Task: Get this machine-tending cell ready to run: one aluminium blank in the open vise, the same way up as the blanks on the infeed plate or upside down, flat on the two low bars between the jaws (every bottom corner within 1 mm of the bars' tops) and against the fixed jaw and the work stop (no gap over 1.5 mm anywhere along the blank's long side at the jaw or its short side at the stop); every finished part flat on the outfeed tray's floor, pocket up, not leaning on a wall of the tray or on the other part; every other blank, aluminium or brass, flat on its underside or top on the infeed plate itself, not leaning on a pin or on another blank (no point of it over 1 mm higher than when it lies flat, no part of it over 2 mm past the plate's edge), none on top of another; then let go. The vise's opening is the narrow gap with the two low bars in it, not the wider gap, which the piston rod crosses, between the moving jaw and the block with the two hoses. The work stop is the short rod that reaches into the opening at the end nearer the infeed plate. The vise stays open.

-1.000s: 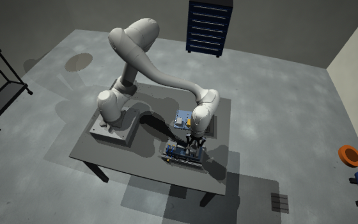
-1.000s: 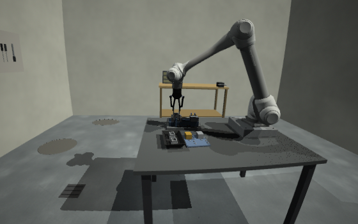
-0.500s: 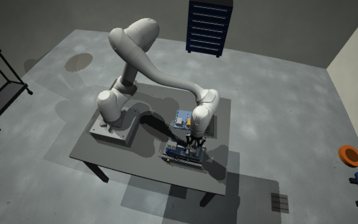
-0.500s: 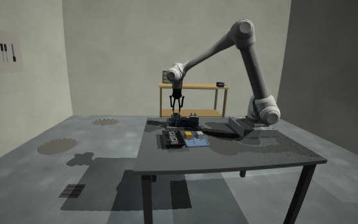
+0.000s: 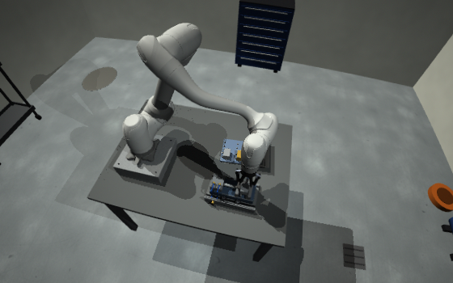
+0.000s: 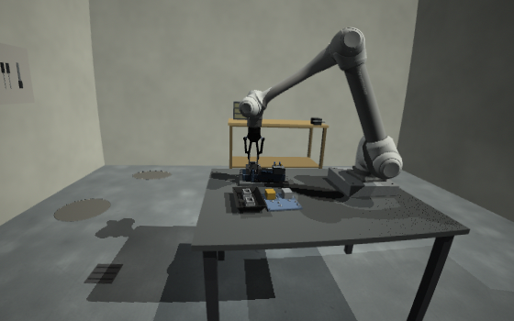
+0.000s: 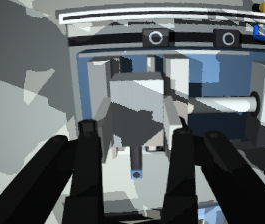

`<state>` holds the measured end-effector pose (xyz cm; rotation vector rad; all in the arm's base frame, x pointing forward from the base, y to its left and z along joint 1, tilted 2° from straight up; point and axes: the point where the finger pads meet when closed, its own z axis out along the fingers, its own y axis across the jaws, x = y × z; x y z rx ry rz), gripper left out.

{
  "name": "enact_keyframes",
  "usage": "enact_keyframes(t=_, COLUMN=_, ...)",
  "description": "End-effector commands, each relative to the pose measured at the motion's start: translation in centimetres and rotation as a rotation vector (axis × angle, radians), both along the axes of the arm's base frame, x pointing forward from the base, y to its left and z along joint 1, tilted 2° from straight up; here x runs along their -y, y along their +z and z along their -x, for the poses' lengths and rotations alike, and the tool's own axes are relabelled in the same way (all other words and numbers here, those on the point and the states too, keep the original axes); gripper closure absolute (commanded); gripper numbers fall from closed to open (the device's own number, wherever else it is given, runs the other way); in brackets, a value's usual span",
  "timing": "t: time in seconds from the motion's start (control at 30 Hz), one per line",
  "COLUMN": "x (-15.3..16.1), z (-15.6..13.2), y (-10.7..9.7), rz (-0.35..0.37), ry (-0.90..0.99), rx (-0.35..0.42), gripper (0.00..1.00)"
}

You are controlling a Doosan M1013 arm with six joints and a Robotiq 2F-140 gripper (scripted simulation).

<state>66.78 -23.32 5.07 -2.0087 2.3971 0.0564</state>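
Tool (image 5: 247,187) (image 6: 253,160) (image 7: 137,110) around the grey blank (image 7: 137,102).

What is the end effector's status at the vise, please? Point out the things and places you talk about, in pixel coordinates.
End effector (image 5: 245,192) (image 6: 252,161) (image 7: 137,110) shut on aluminium blank (image 7: 137,100), between vise jaws. Release pending. Work stop (image 7: 136,159) at blank's near end; exact seating unclear.

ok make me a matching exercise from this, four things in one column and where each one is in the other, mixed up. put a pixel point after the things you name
1. yellow block (image 5: 239,154) (image 6: 270,193)
2. two finished parts (image 6: 248,197)
3. orange ring (image 5: 433,197)
4. aluminium blank (image 7: 136,107) at the vise

A. on the floor, off to one side of the table
B. between the fingers of the tool (image 7: 136,120)
C. on the blue plate
D. in the black tray

Pairs: 1-C, 2-D, 3-A, 4-B
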Motion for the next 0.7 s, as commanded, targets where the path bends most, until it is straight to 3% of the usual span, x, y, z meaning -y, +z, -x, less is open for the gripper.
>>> enact_keyframes(t=0.0, x=-0.05, z=0.05, y=-0.30, rz=0.002, ry=0.006, rx=-0.002, gripper=1.00)
enact_keyframes(t=0.67, x=-0.28, z=-0.08, y=-0.29, rz=0.002, ry=0.005, rx=-0.002, gripper=1.00)
